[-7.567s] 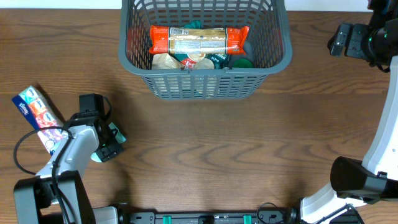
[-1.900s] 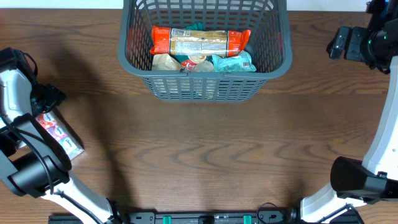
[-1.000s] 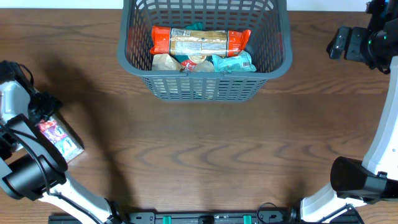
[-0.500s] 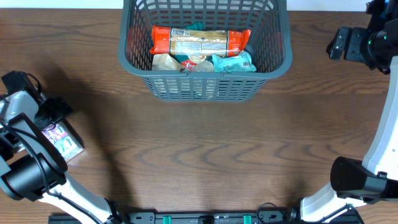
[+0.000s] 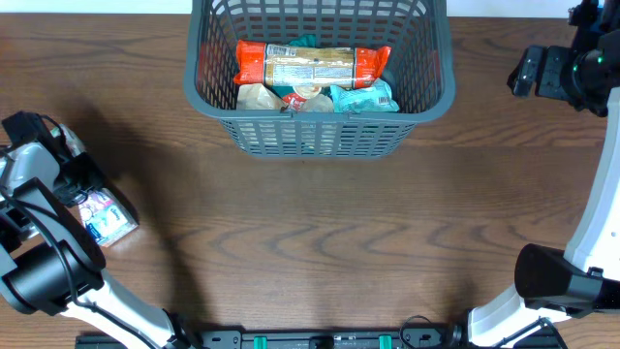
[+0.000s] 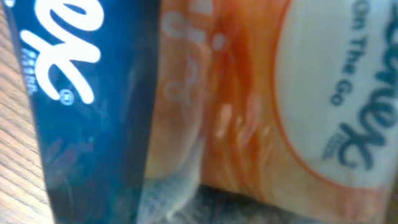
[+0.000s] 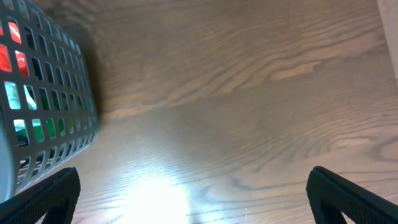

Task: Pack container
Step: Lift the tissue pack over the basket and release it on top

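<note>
The dark grey lattice container (image 5: 320, 131) stands at the back middle of the table; its wall shows at the left of the right wrist view (image 7: 43, 93). My left gripper (image 5: 83, 184) is at the far left, down on the middle of a blue and orange tissue packet (image 5: 108, 218). That packet fills the left wrist view (image 6: 249, 99) and hides the fingers. The packet lies shifted and looks gripped. My right gripper (image 5: 530, 70) hovers at the back right, right of the container. Its fingers (image 7: 193, 193) are wide apart and empty.
The container holds a long red-orange packet (image 5: 310, 63), a teal packet (image 5: 364, 98) and other food packets beneath. Bare wood table (image 5: 320, 242) lies in front of the container. The right arm's base (image 5: 562, 276) stands at the front right.
My left gripper has moved left and toward the back, onto the tissue packet. The packet has turned and shifted to the right. The right arm has not moved.
</note>
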Robot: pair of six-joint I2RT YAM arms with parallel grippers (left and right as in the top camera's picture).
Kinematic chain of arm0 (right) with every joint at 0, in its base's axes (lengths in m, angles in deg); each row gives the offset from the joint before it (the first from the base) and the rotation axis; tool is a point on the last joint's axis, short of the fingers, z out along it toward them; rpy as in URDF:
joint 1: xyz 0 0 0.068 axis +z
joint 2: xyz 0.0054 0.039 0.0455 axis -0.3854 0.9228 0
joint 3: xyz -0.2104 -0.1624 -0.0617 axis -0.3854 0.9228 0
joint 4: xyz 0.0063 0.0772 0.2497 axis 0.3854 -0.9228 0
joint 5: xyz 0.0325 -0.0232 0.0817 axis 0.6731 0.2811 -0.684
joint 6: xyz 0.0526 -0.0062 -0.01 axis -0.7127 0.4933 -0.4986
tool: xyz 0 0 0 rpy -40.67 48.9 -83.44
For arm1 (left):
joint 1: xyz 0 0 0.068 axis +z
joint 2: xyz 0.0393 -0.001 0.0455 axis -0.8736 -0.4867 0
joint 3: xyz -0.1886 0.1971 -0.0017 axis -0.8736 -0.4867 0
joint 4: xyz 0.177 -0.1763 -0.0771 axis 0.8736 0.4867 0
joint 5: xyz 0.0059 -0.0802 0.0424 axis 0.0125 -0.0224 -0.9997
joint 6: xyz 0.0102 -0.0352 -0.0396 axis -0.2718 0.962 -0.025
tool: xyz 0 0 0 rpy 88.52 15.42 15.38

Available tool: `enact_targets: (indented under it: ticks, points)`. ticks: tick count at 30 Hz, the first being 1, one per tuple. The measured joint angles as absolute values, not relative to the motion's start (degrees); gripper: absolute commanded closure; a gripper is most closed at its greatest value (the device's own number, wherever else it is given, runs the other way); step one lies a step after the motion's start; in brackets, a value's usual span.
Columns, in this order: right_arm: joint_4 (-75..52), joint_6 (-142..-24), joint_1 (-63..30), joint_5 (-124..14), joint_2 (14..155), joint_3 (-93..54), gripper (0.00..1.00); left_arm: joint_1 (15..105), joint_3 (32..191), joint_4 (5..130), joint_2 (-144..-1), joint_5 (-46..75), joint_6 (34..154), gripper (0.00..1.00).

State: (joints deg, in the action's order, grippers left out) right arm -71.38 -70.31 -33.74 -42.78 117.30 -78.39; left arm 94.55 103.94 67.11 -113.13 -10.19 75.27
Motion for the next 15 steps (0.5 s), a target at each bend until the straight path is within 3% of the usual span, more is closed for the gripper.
enact_targets:
  ticks: [2,9,15]
  points:
    - [-71.4,-70.33,-33.74,-42.78,117.3,-78.39,0.01,94.61,103.94,67.46,-113.06,-8.94,75.36,0.94]
    - [-71.44,-70.33,-33.74,-42.78,117.3,-78.39,0.01,92.86,105.19,74.52,-111.09,-3.39,78.29,0.94]
    - [-71.53,-70.31,-33.74,-42.78,117.3,-78.39,0.01,84.93,119.88,85.61,-103.09,-1.84,78.68,0.95]
